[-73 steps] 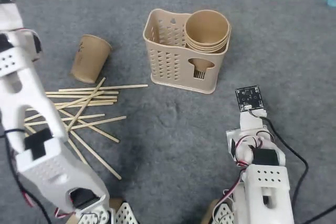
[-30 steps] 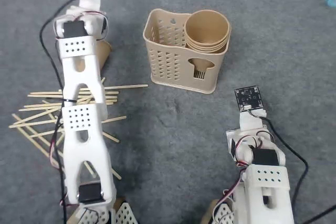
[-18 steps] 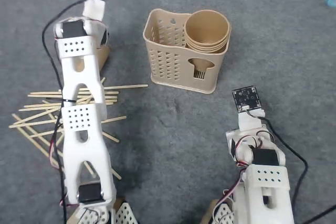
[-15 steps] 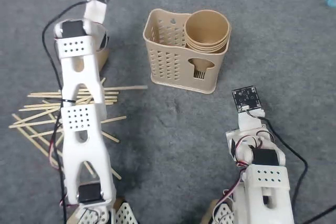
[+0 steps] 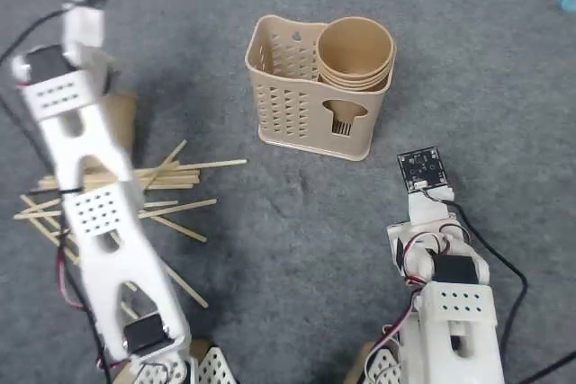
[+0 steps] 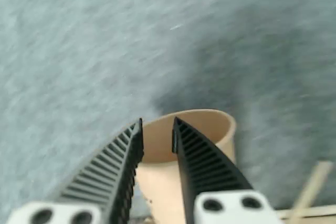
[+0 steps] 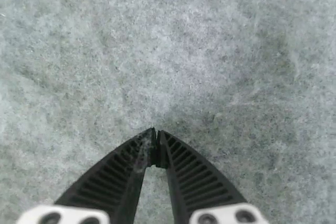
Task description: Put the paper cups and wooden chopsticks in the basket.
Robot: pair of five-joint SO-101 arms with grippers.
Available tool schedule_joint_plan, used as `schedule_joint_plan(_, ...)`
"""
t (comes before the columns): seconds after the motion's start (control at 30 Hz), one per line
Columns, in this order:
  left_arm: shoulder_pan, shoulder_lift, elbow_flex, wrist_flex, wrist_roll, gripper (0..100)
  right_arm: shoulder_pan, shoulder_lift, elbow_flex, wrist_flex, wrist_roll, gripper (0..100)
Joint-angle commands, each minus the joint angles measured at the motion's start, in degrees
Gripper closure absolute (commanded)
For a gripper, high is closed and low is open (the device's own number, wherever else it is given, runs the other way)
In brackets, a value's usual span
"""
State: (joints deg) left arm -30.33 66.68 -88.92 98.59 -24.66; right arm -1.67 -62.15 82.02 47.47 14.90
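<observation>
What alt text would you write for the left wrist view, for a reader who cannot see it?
The left gripper has its two black ridged fingers part open at the mouth of a tan paper cup, with grey carpet behind. Part of a wooden chopstick lies beside the cup.

the carpet (image 5: 297, 240) is grey, fuzzy, rough cloth. the basket (image 5: 306, 105) is smooth beige plastic, perforated. the paper cup (image 6: 210, 129) and the stacked paper cups (image 5: 355, 51) are matt brown paper. the chopsticks (image 5: 175, 173) are pale bare wood. the left gripper (image 6: 157, 123) and right gripper (image 7: 156, 134) are ribbed matt black plastic. the right arm (image 5: 454, 312) is white plastic.
</observation>
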Motion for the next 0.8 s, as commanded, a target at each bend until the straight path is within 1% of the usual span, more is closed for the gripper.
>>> schedule_joint_plan(0.0, -3.6, -5.8, 3.5, 2.3, -0.7, 91, -0.1, -1.1, -0.6, -0.3, 0.9, 99.1)
schedule_joint_plan(0.13, -4.7, -14.7, 16.7, 2.3, -0.7, 91, -0.1, -1.1, -0.6, -0.3, 0.9, 99.1)
schedule_joint_plan(0.23, -5.0, -24.4, 33.8, 2.3, -1.0, 91, -0.1, -1.1, -0.6, -0.3, 0.9, 99.1)
schedule_joint_plan(0.33, -4.3, -35.3, 53.0, 2.1, -5.5, 91, -0.1, -1.1, -0.6, -0.3, 0.9, 99.1)
schedule_joint_plan(0.43, -3.8, -45.2, 67.0, 1.9, -8.4, 91, -0.1, -1.1, -0.6, -0.3, 0.9, 99.1)
schedule_joint_plan(0.6, -5.3, -56.8, 78.6, 1.9, -8.4, 91, -0.1, -1.1, -0.6, -0.1, 0.9, 99.1)
schedule_joint_plan(0.77, -7.2, -61.7, 86.5, 2.0, -8.6, 91, -0.1, -1.4, -0.6, 0.2, 1.0, 99.1)
